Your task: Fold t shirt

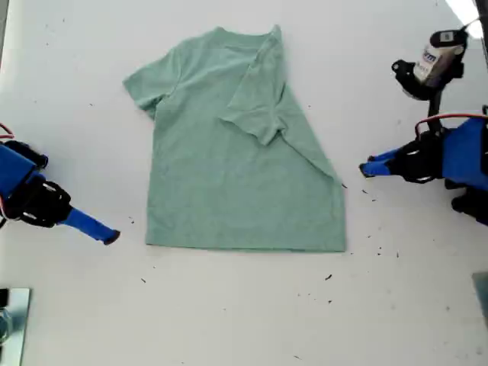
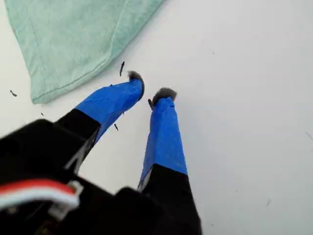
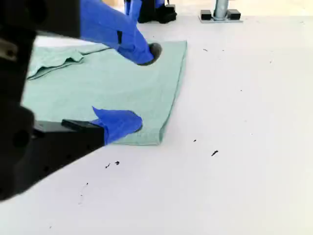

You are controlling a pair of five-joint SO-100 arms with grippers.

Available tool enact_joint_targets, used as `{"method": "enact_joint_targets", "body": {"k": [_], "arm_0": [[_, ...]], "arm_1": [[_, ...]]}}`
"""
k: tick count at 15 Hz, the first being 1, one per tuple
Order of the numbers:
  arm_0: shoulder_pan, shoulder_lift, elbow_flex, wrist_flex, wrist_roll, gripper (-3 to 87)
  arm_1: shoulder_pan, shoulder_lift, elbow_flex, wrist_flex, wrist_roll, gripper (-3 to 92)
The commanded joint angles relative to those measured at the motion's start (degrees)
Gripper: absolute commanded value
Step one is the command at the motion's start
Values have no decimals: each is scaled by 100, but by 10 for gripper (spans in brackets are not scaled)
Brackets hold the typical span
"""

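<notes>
The pale green t shirt [image 1: 229, 175] lies flat on the white table, neck towards the far edge. Its sleeve and side at the exterior view's right are folded diagonally in over the chest. My first gripper [image 1: 366, 168] [image 2: 149, 89] is at the exterior view's right, just off the shirt's folded edge [image 2: 68, 39], tips almost touching and holding nothing. At the exterior view's left, my second gripper [image 1: 110, 236] [image 3: 141, 87] stands open and empty, a short way off the shirt's near hem corner [image 3: 161, 137].
A small camera unit on a black stand [image 1: 438, 61] rises at the exterior view's upper right. Dark specks [image 1: 328, 277] dot the table near the shirt's hem. A metal piece [image 1: 11, 320] sits at the exterior view's lower left.
</notes>
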Motion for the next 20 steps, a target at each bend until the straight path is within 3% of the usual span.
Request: {"method": "enact_joint_targets", "body": {"k": [1,2,4,5,6,7,8,9,10,11,13,14,17,20], "arm_0": [[316,53,9,-44,-352,192],[466,53,44,0,-369,191],[229,53,35,9,-369,186],[-53,53,26,18,-369,106],[-281,53,18,0,-229,14],[-422,53,18,35,26,16],[-598,53,18,35,18,37],[-721,53,18,18,9,-1],[-791,53,26,18,44,-2],[-853,53,-9,62,53,6],[-1081,53,-97,-316,97,-2],[-1354,18,-334,-492,176,-3],[-2522,-2487,-2646,193,721,-3],[-4465,-5493,-5730,1775,2575,-3]], "arm_1": [[1626,26,325,-62,1266,78],[1547,26,325,-62,1301,84],[773,26,325,-62,2821,86],[589,26,325,-62,3085,87],[545,26,325,-62,2030,88],[519,26,325,-62,1477,88],[519,26,316,-53,2399,83],[519,26,316,-53,3647,91],[606,26,308,-35,4175,92],[642,26,308,-35,3973,26],[571,26,316,-53,3173,26],[624,26,325,-70,3243,26],[554,26,334,-97,3278,26],[483,26,334,-105,3270,26]]}}
